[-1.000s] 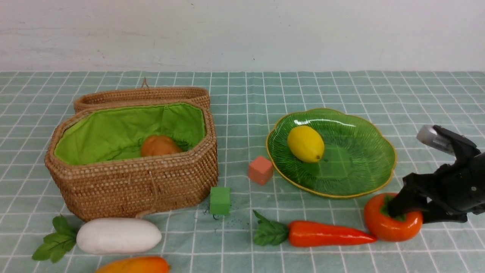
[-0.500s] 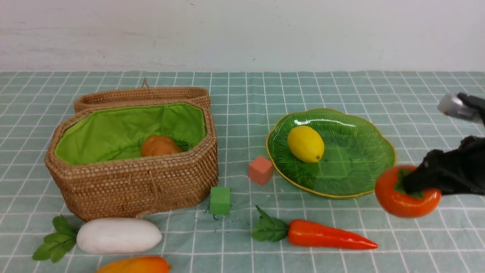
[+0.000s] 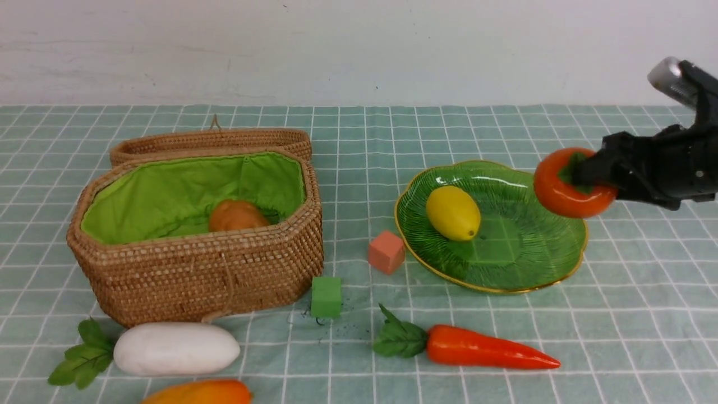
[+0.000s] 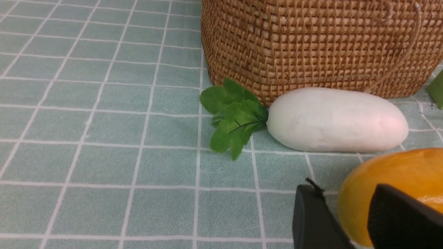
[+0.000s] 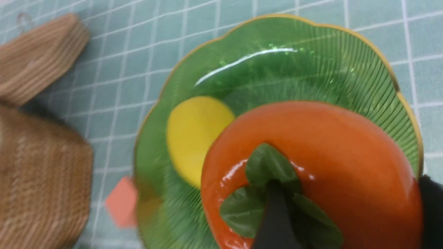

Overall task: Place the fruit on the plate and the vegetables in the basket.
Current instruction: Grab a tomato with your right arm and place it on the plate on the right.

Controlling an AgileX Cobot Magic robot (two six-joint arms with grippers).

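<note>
**Front view:** The right jaws grip the persimmon (image 3: 566, 188) and hold it in the air, tilted. Below them lies the far right rim of the plate (image 3: 541, 283). The lemon (image 3: 453, 212) rests on the plate, off to the jaws' left. If the jaws let go here, the fruit would likely hit the scalloped rim and roll onto the bench. A drop from this height could also bounce on the glass. The carrot (image 3: 488, 348) and radish (image 3: 176, 348) lie on the bench, well apart from these jaws. The potato (image 3: 235, 216) sits in the basket (image 3: 196, 280).

**Left wrist view:** The left jaws stand partly apart at the mango (image 4: 387, 180), which lies on the bench. I cannot tell whether they are pressing on it. The radish (image 4: 337, 119) lies just beyond them against the basket (image 4: 311, 41). A careless lift could nudge it.

**Right wrist view:** One finger (image 5: 273, 214) sits in the persimmon's (image 5: 328, 145) leafy hollow and the other (image 5: 431, 207) is on its outer flank. That hold is off-centre on glossy skin, so the fruit may slip or swing. The lemon (image 5: 193, 135) lies ahead of the jaws, and a rolling persimmon could knock it towards the plate's (image 5: 346, 62) edge.
</note>
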